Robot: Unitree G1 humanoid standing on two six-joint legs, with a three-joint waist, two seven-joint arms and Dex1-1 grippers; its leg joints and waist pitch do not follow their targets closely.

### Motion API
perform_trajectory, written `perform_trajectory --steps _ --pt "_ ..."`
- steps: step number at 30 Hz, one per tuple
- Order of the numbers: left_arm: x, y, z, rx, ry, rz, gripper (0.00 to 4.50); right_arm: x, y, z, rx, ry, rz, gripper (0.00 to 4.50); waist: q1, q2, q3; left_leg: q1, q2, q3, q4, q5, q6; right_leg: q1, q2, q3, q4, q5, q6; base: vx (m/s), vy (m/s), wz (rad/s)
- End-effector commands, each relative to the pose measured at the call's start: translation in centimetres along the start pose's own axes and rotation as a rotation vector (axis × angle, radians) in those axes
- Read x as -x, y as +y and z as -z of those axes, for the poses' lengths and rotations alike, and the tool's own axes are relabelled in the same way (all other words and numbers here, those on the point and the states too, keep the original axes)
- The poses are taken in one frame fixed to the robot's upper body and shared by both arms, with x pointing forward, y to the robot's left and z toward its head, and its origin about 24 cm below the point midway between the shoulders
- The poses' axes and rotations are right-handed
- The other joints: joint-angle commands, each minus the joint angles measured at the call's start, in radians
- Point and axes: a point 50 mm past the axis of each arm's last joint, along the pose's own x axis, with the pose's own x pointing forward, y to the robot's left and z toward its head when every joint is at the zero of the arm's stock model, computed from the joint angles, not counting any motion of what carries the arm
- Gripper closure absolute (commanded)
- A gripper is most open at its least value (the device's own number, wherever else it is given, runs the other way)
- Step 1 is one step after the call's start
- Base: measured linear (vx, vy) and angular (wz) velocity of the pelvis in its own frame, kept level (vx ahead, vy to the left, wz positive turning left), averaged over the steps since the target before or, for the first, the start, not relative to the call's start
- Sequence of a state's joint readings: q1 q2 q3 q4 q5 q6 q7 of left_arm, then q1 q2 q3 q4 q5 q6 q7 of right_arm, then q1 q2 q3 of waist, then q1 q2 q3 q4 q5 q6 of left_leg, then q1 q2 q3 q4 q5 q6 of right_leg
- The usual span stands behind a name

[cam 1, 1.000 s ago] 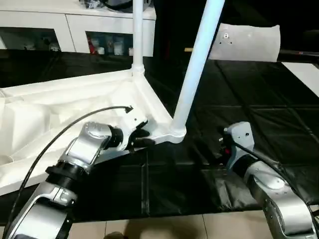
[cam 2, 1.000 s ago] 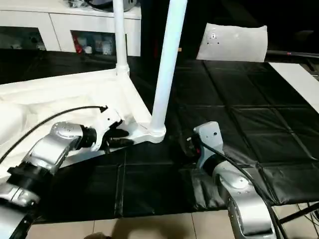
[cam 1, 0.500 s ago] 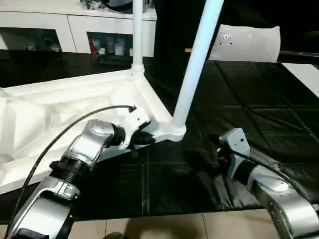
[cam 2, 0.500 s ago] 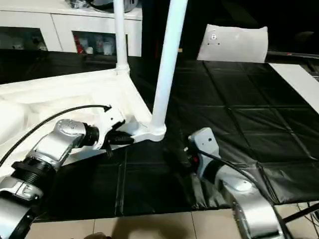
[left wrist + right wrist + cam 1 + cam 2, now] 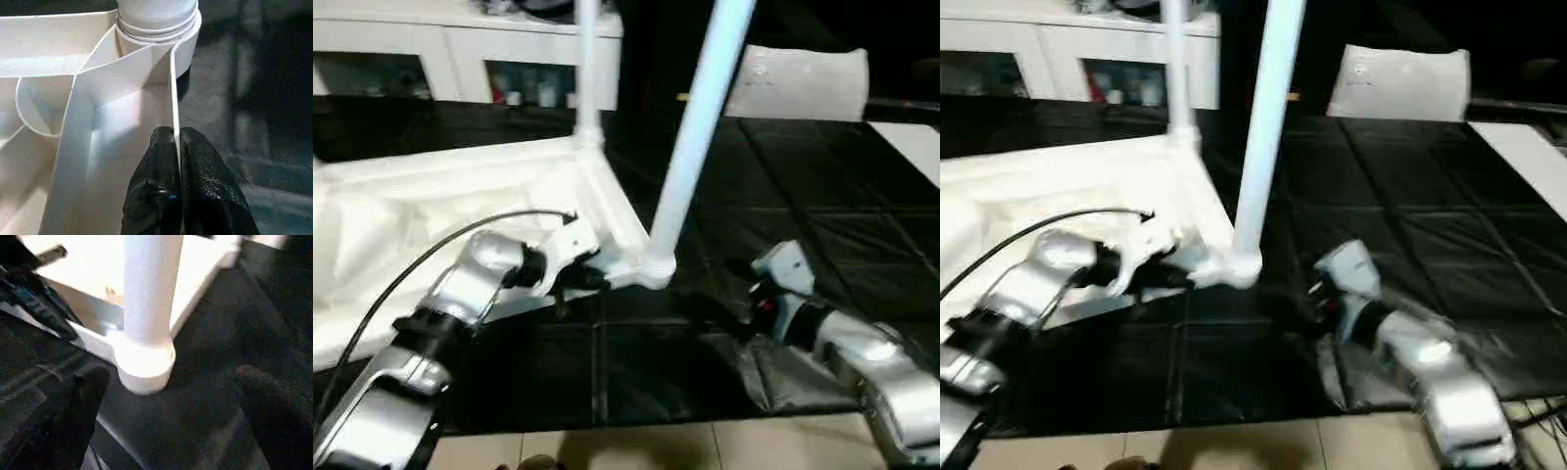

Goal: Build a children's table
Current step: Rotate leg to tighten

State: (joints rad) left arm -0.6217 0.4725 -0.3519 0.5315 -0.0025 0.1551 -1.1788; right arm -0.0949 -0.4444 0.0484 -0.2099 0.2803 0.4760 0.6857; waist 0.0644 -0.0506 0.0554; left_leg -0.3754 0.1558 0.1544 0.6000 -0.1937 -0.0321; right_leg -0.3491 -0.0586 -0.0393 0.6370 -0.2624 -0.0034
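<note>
Black quilted mat; ribbed white tabletop.

Upturned white tabletop, two legs socketed

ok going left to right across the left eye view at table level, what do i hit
left gripper pinching the tabletop rim → near corner leg in its socket → right gripper open over the black mat

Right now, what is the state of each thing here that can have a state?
Tabletop: upside down on the black mat.
Near leg: standing in its corner socket.
Far leg: standing in its corner socket.
Left gripper: shut on the tabletop's rim.
Right gripper: open, near the near leg's base.
</note>
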Motion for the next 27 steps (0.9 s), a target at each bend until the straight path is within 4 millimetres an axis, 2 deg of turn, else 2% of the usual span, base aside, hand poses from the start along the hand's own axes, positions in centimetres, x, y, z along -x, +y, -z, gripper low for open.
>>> perform_trajectory --steps 1,3,7,8,9,10,12,14,17,18,19,21,23,25,27 --pt "0.0 -0.8 -1.1 -0.100 -0.049 0.137 4.40 -0.1 -0.1 -0.3 -0.002 -0.022 -0.096 0.00 -0.003 0.004 -0.056 0.020 0.082 -0.018 -0.073 -0.091 0.063 0.030 -0.102 0.049 -0.068 0.088 -0.271 0.000 0.000 0.00" --pt "0.2 -1.0 -1.0 -0.120 -0.055 0.183 4.40 -0.4 0.0 -0.4 0.006 -0.026 -0.152 0.00 -0.001 0.008 -0.056 0.023 0.084 -0.017 -0.073 -0.089 0.060 0.027 -0.101 0.049 -0.067 0.099 -0.275 0.000 0.000 0.00" --pt "0.6 -1.5 -0.9 -0.141 -0.068 0.283 4.40 -1.0 0.6 -0.6 0.002 -0.030 -0.326 0.00 0.007 0.008 -0.057 0.025 0.084 -0.014 -0.072 -0.103 0.059 0.026 -0.103 0.048 -0.067 0.083 -0.285 0.000 0.000 0.00" --pt "0.6 -1.6 -0.9 -0.149 -0.068 0.305 4.40 -1.1 0.7 -0.5 0.002 -0.026 -0.368 0.00 0.011 0.013 -0.056 0.025 0.085 -0.014 -0.074 -0.103 0.057 0.026 -0.103 0.049 -0.067 0.081 -0.284 0.000 0.000 0.00" --pt "0.7 -1.7 -0.9 -0.154 -0.064 0.320 4.47 -1.2 0.7 -0.5 0.008 -0.021 -0.402 0.19 0.015 0.011 -0.056 0.026 0.086 -0.013 -0.073 -0.101 0.055 0.025 -0.101 0.048 -0.066 0.083 -0.285 0.000 0.000 0.00" --pt "0.7 -1.7 -0.9 -0.168 -0.058 0.334 4.47 -1.5 0.5 -0.4 0.023 -0.012 -0.436 0.19 0.018 0.014 -0.058 0.030 0.086 -0.012 -0.072 -0.106 0.052 0.022 -0.102 0.047 -0.065 0.085 -0.290 0.000 0.000 0.00" --pt "0.7 -1.7 -0.9 -0.190 -0.044 0.352 4.47 -1.8 0.4 -0.3 0.045 0.004 -0.497 0.19 0.022 0.012 -0.057 0.028 0.086 -0.011 -0.074 -0.114 0.045 0.024 -0.103 0.045 -0.065 0.076 -0.295 0.000 0.000 0.00" --pt "0.7 -1.7 -0.8 -0.199 -0.041 0.361 4.50 -2.0 0.3 -0.3 0.051 0.013 -0.524 0.50 0.023 0.012 -0.058 0.028 0.086 -0.009 -0.074 -0.120 0.041 0.024 -0.104 0.045 -0.066 0.066 -0.294 0.000 0.000 0.00" --pt "0.7 -1.7 -0.9 -0.227 -0.032 0.384 4.50 -2.7 -0.1 -0.1 0.071 0.030 -0.576 0.64 0.023 0.009 -0.059 0.028 0.086 -0.005 -0.075 -0.129 0.034 0.024 -0.105 0.043 -0.066 0.049 -0.293 0.000 0.000 0.00" --pt "0.7 -1.7 -0.9 -0.232 -0.031 0.387 4.50 -2.8 -0.1 0.0 0.074 0.037 -0.588 0.78 0.022 0.006 -0.060 0.027 0.085 -0.005 -0.075 -0.124 0.035 0.025 -0.104 0.043 -0.065 0.052 -0.294 0.000 0.000 0.00" --pt "0.7 -1.7 -1.0 -0.236 -0.029 0.389 4.50 -2.9 -0.2 0.0 0.076 0.041 -0.597 0.92 0.026 0.008 -0.059 0.030 0.087 -0.003 -0.074 -0.125 0.037 0.021 -0.104 0.043 -0.065 0.051 -0.294 0.000 0.000 0.00" --pt "0.7 -1.7 -1.0 -0.239 -0.026 0.395 4.50 -3.0 -0.2 0.1 0.081 0.048 -0.607 1.05 0.027 0.005 -0.059 0.028 0.087 -0.002 -0.074 -0.114 0.043 0.023 -0.106 0.043 -0.064 0.057 -0.293 0.000 0.000 0.00" --pt "0.6 -1.7 -1.0 -0.257 -0.016 0.405 4.50 -3.2 -0.3 0.1 0.092 0.055 -0.636 1.30 0.026 0.006 -0.060 0.024 0.086 -0.002 -0.073 -0.112 0.048 0.024 -0.107 0.042 -0.065 0.050 -0.292 0.000 0.000 0.00" --pt "0.6 -1.7 -1.0 -0.261 -0.013 0.410 4.50 -3.3 -0.3 0.1 0.092 0.057 -0.650 1.47 0.028 0.006 -0.059 0.026 0.087 -0.001 -0.073 -0.116 0.048 0.022 -0.107 0.042 -0.065 0.040 -0.291 0.000 0.000 0.00" --pt "0.5 -1.6 -1.0 -0.271 -0.006 0.409 4.50 -3.5 -0.3 0.1 0.103 0.061 -0.675 1.52 0.029 0.006 -0.060 0.025 0.087 -0.001 -0.072 -0.113 0.051 0.022 -0.106 0.041 -0.064 0.042 -0.294 0.000 0.000 0.00"
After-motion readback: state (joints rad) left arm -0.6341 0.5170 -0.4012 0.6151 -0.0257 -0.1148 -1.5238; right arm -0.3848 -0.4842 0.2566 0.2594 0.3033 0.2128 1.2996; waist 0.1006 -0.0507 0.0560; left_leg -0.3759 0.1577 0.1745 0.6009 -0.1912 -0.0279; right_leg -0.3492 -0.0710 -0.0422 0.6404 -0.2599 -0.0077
